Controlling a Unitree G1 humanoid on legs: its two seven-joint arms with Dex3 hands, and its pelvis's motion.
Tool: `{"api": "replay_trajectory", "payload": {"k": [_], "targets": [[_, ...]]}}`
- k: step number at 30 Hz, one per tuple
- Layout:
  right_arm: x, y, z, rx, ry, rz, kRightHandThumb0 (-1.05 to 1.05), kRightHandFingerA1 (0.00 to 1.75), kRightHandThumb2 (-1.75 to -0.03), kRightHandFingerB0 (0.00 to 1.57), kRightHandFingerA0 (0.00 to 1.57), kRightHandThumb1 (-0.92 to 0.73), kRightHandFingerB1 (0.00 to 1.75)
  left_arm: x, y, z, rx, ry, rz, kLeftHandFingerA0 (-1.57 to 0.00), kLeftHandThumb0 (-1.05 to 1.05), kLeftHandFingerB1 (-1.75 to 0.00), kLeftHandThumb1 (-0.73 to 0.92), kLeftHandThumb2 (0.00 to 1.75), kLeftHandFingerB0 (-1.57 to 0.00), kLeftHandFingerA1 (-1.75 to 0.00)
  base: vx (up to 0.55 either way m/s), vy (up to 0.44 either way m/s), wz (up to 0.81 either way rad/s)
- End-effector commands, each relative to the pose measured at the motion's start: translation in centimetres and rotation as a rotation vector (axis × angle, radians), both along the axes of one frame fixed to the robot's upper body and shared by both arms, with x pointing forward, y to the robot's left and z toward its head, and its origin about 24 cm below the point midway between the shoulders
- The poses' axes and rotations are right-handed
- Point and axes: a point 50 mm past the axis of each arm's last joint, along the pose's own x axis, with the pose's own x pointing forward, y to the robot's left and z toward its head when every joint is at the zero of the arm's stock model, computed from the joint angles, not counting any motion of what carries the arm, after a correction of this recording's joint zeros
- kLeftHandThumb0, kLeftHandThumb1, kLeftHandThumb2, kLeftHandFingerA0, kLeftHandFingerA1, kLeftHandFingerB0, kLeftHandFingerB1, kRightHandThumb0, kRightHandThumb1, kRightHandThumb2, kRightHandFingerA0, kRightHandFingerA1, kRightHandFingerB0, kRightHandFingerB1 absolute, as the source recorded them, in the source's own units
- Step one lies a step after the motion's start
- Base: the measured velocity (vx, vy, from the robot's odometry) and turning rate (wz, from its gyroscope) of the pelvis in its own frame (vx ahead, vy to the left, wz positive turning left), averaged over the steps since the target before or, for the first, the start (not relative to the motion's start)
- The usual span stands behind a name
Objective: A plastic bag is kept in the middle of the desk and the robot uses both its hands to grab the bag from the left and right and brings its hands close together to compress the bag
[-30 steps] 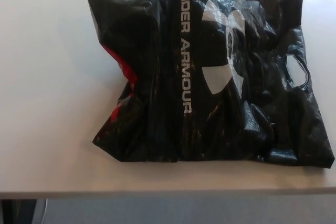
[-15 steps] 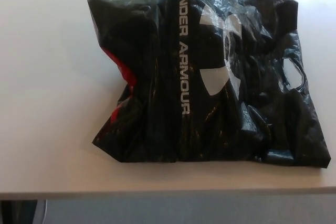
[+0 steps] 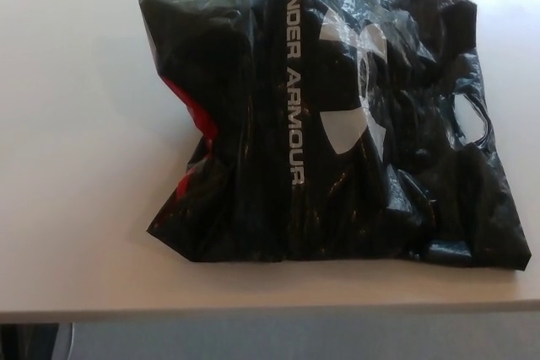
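- Hands: neither the left nor the right one shows in the head view, so I can't tell how their fingers stand. No forearm shows either.
- Plastic bag (image 3: 253, 124): black, glossy, crumpled, lying flat on the desk (image 3: 84, 124). Nothing touches it.
- Position: it sits centre to right of the view. Its right-hand corner reaches almost to the picture's right edge, and its near edge lies just inside the desk's front edge.
- Print: white "UNDER ARMOUR" lettering (image 3: 294, 82) runs top to bottom down the middle of the bag. A large white logo (image 3: 350, 82) sits just to the right of the lettering, broken up by creases.
- Handle cut-out (image 3: 474, 120): an oval hole on the bag's right side, with the pale desk showing through it.
- Red patch (image 3: 198, 120): shows at the bag's left edge, where the plastic folds inward into a notch. Can't tell whether it's lining or contents.
- Shape: the bag is puffed and wrinkled, wider at the bottom than at the top, with its bottom-left corner flared out.
- Desk: plain, pale, matte top. Bare surface takes up the left part of the view.
- Below the desk's front edge: a strip of grey floor (image 3: 295, 339) and a dark desk leg (image 3: 34, 341) at the lower left.
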Motion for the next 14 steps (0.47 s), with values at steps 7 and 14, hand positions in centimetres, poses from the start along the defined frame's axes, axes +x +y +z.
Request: {"api": "replay_trajectory", "payload": {"k": [7,14], "targets": [[1.02,-0.53,0.39,0.023,-0.060,0.027,-0.64,0.16,-0.74,0.04,0.01,-0.90,0.22,-0.33,0.07,0.56,0.028,-0.074,-0.022,-0.09,-0.77,-0.23,0.90,0.68,-0.10,-0.31,0.00,0.000,0.00],[0.90,0.02,0.20,0.024,-0.063,0.039,-0.69,0.32,-1.06,0.01,0.00,-0.73,0.31,-0.12,0.61,0.81,0.035,-0.072,-0.037,-0.10,-0.80,-0.25,0.89,0.67,-0.11,-0.32,0.00,0.000,0.00]]}}
